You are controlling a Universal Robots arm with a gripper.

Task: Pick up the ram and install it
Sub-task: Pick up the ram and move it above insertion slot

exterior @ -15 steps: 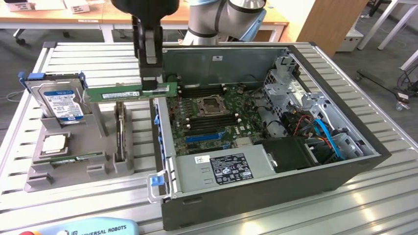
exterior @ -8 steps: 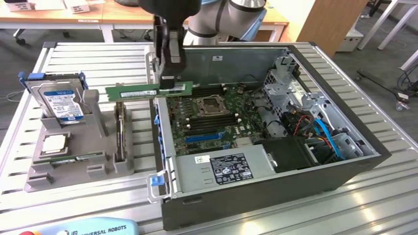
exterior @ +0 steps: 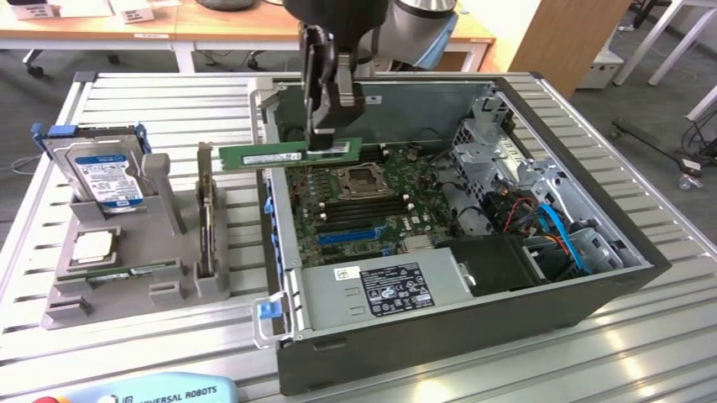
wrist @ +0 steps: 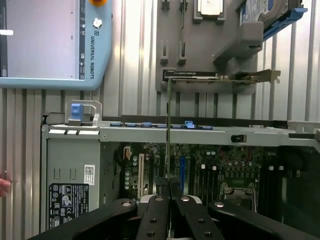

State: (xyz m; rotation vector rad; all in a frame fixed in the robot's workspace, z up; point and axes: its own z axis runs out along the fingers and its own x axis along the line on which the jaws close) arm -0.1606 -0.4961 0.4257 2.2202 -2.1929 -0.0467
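Observation:
The ram (exterior: 274, 155) is a long thin green stick, held level in the air above the open computer case's (exterior: 583, 294) wall on the exterior view's left. My gripper (exterior: 332, 148) hangs from above and is shut on the stick's end nearest the motherboard (exterior: 387, 220). In the wrist view the ram (wrist: 169, 125) appears edge-on as a thin line running out from my gripper (wrist: 169, 186), above the case wall and the board. The dark memory slots (exterior: 361, 207) lie below it, beside the processor socket (exterior: 364, 180).
A grey parts holder (exterior: 123, 290) at the exterior view's left carries a hard drive (exterior: 109, 174), a silver processor chip (exterior: 94, 246) and a dark upright expansion card (exterior: 205, 225). A teach pendant (exterior: 151, 391) lies at the table's front edge. The power supply (exterior: 387, 291) fills the case's front.

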